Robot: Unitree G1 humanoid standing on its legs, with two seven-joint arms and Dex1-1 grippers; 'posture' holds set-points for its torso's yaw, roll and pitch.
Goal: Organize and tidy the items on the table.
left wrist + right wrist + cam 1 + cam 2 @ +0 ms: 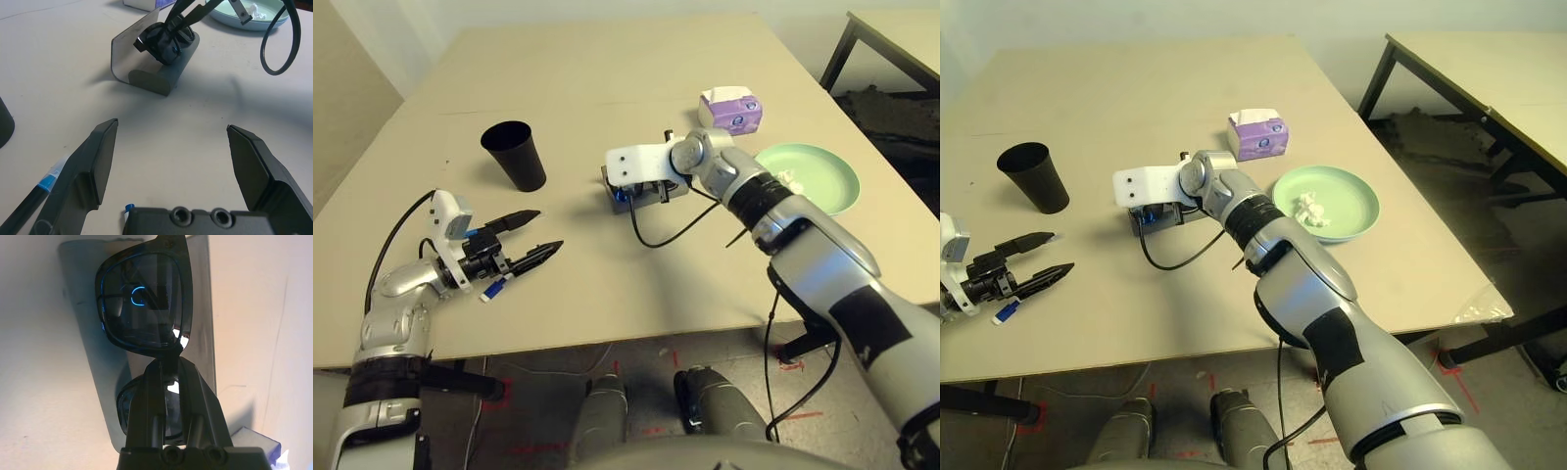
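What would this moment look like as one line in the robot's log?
right gripper: shut on sunglasses, over open glasses case | left gripper: open, empty, above marker | tissue: on green plate

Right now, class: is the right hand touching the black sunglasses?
Touching: in the right wrist view the right hand is shut on the black sunglasses at their bridge.

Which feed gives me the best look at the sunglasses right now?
The right wrist view: the black sunglasses sit close up, pinched at the bridge by the right gripper over the open grey glasses case. The left wrist view shows them smaller, in the case. In the eye views the right wrist mostly hides them.
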